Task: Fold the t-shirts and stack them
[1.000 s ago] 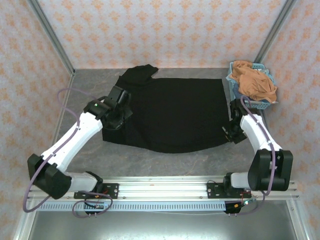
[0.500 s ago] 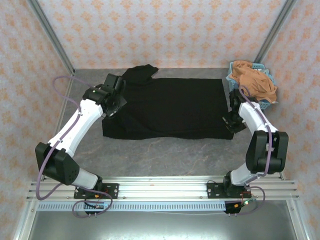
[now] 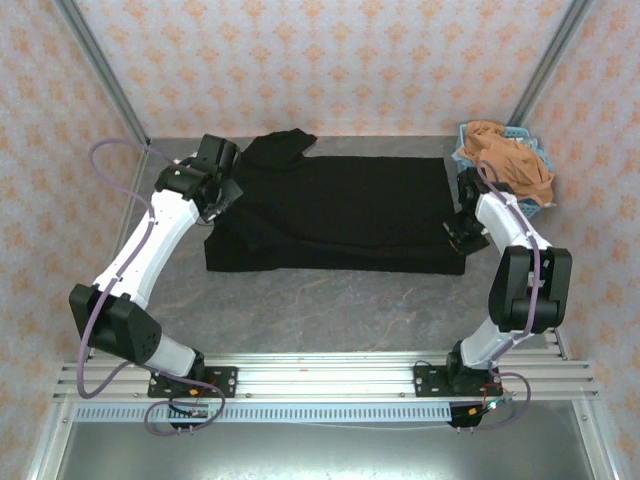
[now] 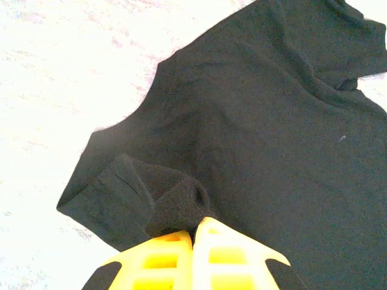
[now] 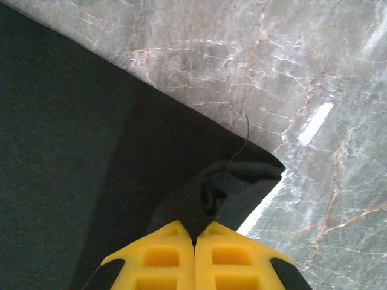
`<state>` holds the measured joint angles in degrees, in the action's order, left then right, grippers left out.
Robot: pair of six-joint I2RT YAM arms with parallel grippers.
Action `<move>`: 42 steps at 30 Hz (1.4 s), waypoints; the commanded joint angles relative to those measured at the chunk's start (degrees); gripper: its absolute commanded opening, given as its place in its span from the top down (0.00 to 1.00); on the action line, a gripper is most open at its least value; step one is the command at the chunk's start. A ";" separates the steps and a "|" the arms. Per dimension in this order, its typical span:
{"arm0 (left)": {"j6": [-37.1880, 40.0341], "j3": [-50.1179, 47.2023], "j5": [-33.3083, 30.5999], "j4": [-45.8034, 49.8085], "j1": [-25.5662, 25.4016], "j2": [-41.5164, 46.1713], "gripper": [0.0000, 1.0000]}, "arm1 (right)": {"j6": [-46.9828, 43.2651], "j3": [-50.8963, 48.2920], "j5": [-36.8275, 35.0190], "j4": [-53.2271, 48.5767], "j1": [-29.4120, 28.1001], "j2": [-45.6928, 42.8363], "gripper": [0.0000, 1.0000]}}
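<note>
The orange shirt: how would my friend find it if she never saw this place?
Look at the grey marble table and go to its far right corner, where a light-blue basket stands. The orange shirt lies crumpled on top of that basket. It is the only orange cloth, while the black shirt is spread out on the table.

2 tees. Black t-shirt (image 3: 340, 215): plain dark side up, spread flat in a wide band across the table (image 3: 330, 310), long axis L-R, 1 sleeve bunched at far-L corner. Cloth puckers up at L edge, pinched by left gripper (image 4: 193, 232), and at near-R corner, pinched by right gripper (image 5: 195, 235). Orange-tan t-shirt (image 3: 512, 160): crumpled heap in basket (image 3: 505, 208), far R.
</note>
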<state>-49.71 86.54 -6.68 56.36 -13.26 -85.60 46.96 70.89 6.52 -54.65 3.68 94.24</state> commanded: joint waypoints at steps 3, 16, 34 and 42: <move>2.46 3.13 -3.34 0.99 1.04 -2.16 1.00 | 1.56 3.09 -0.16 0.60 0.18 2.50 1.00; 6.13 8.95 -3.55 -0.06 3.16 -7.79 1.00 | 2.87 8.83 0.33 0.95 -0.19 7.83 1.00; 9.61 20.76 -4.35 1.06 3.50 -20.30 1.00 | 1.82 15.36 -0.99 0.78 -0.90 14.95 1.00; 11.15 25.22 -1.12 -0.81 4.42 -27.03 1.00 | 1.39 19.11 -1.46 0.42 -1.11 18.79 1.00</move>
<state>-40.36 109.54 -7.94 56.01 -9.72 -110.19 48.86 87.57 7.49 -53.10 2.85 111.57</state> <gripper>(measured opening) 0.043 0.040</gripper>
